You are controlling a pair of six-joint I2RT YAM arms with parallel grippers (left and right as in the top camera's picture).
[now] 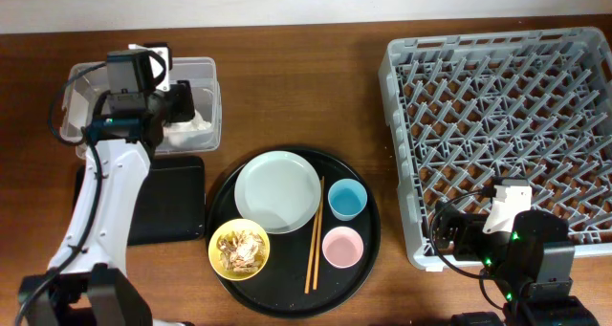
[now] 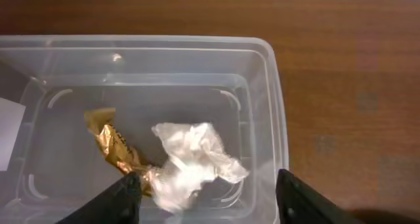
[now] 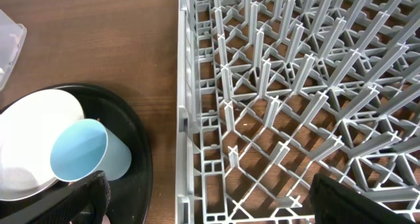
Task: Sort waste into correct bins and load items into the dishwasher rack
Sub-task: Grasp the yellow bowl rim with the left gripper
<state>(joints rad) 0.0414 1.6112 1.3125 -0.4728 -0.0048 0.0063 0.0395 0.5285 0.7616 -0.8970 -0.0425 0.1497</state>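
My left gripper is open and empty above the clear tub. In the tub lie a crumpled white tissue and a gold-brown wrapper. The black rectangular tray sits in front of the tub. The grey-white plate, the light-blue cup, the pink cup, the chopsticks and the yellow bowl with tan food scraps rest on the round black tray. My right gripper is open and empty over the front left corner of the dishwasher rack.
The right wrist view shows the rack's left wall, the blue cup, the plate and the round tray's rim. Bare wooden table lies between the tub and the rack.
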